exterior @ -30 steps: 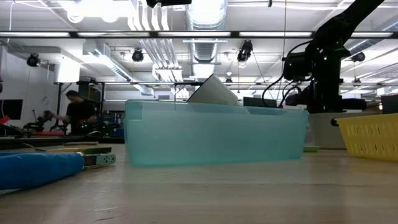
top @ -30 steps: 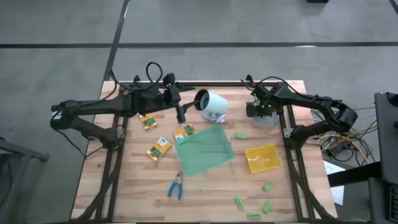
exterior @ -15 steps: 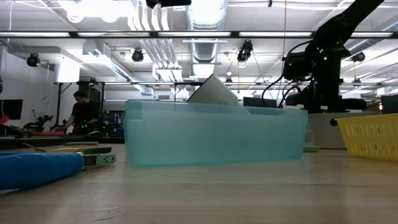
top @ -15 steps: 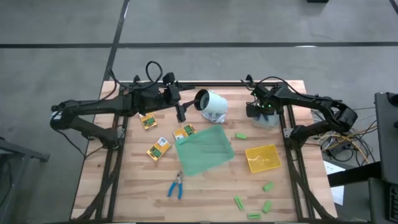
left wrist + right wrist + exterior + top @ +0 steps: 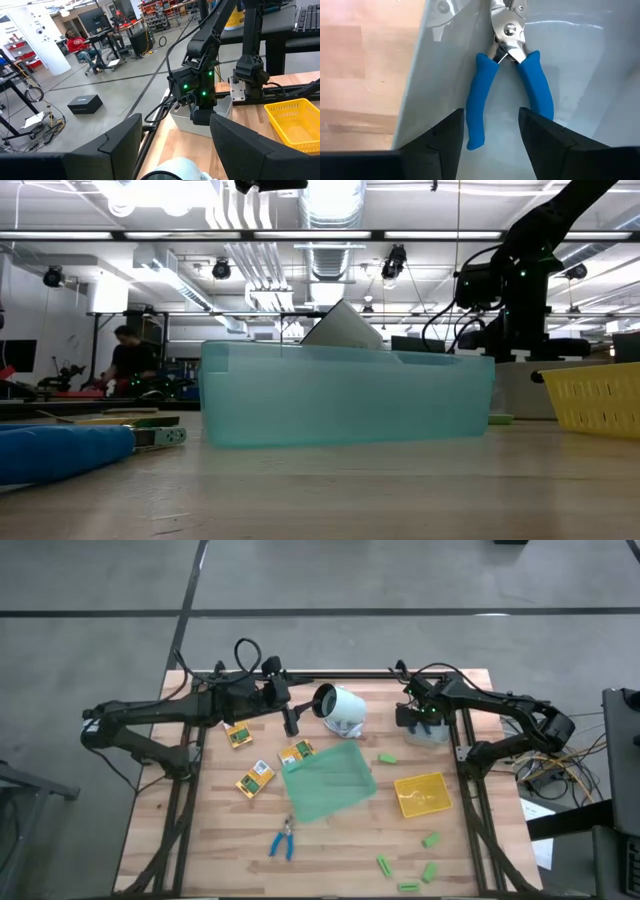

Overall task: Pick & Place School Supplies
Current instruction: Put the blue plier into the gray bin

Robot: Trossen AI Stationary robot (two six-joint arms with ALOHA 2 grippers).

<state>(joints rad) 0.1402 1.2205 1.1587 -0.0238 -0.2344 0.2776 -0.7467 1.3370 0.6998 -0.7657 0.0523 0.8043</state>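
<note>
My right gripper (image 5: 490,137) is open and points down into a white bin (image 5: 427,732) at the table's far right. A blue-handled tool (image 5: 512,75) lies on the bin's floor between and ahead of the fingers, untouched. My left gripper (image 5: 172,150) is open and hovers near the far edge, beside a white round object (image 5: 340,708). Three yellow-and-green packets (image 5: 254,779) lie left of the green tray (image 5: 328,783). A second blue-handled tool (image 5: 283,840) lies near the front edge. Light-green blocks (image 5: 428,872) lie scattered at the near right, one (image 5: 387,757) beside the tray.
The yellow tray (image 5: 422,793) sits right of the green tray, which fills the middle of the low view (image 5: 345,395). Bare wood shows between the two trays and along the near left. A person sits far off in the room beyond the table.
</note>
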